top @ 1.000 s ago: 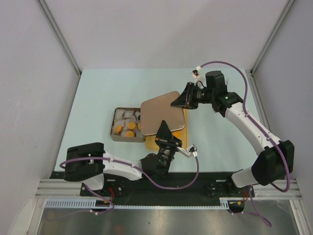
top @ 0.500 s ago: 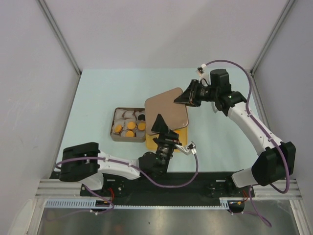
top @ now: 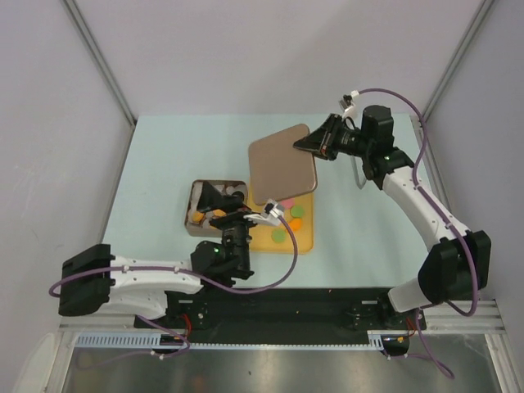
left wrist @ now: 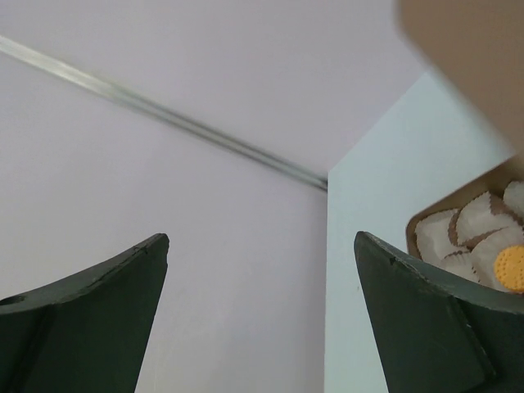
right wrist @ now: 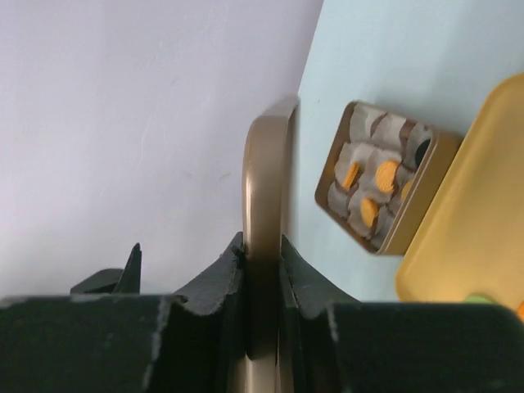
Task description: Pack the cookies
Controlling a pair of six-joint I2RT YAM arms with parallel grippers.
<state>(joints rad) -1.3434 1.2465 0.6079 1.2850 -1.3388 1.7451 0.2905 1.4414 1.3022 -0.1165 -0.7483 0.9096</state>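
Observation:
Green, pink and orange cookies (top: pixel 279 236) lie loose on a yellow tray (top: pixel 304 243). More orange cookies (right wrist: pixel 386 175) sit in white paper cups inside a brown tin (top: pixel 191 206). My right gripper (top: pixel 307 145) is shut on the edge of the tin's flat brown lid (top: pixel 282 160) and holds it tilted above the tray's far side. In the right wrist view the lid (right wrist: pixel 264 188) stands edge-on between that gripper's (right wrist: pixel 264 246) jaws. My left gripper (top: pixel 219 196) hangs open over the tin and hides part of it. Nothing is between the left gripper's (left wrist: pixel 262 237) jaws.
Tin (right wrist: pixel 409 213) and yellow tray (right wrist: pixel 467 221) sit side by side on the pale blue table (top: pixel 164 155). White walls close in the left, right and back. In the left wrist view the tin (left wrist: pixel 422 223) with one orange cookie (left wrist: pixel 512 267) shows at the right.
My left gripper opened, let go of the lid's near edge and swung left over the tin. The right gripper carried the lid up and back, uncovering the cookies on the yellow tray.

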